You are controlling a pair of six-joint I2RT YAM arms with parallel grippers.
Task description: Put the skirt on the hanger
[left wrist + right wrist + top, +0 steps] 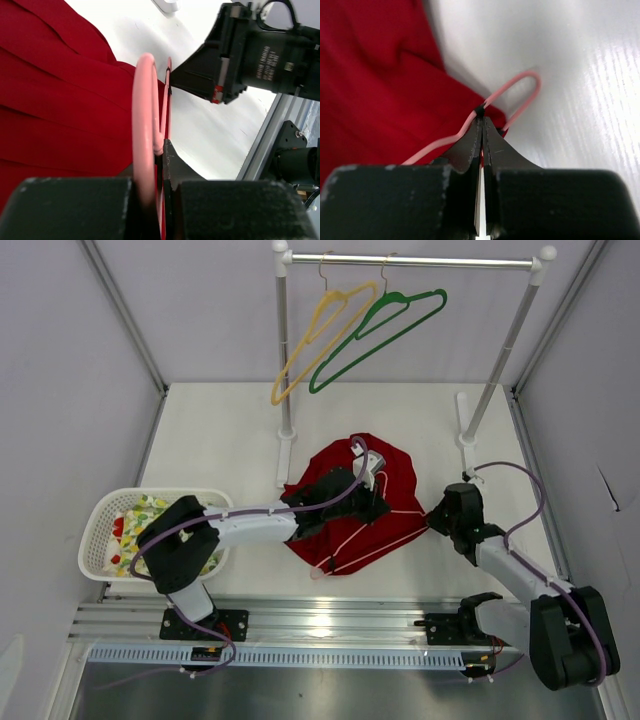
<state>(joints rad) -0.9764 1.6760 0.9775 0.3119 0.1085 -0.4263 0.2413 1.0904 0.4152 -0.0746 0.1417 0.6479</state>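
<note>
My left pincer is clamped shut on the hanger, pinning it over the skirt at table centre. My right pincer, squeezed closed on the wire end at the skirt's 3 o'clock edge, steadies it, I judge, for working fabric on.

Bare bench left of the skirt gives me room; the rack's post ahead and the basket leftward block passage.

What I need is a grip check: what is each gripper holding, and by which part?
Both hold the hanger: the right gripper pinches its wire by the looped end, the left gripper pinches it at the neck, below the hook.
</note>
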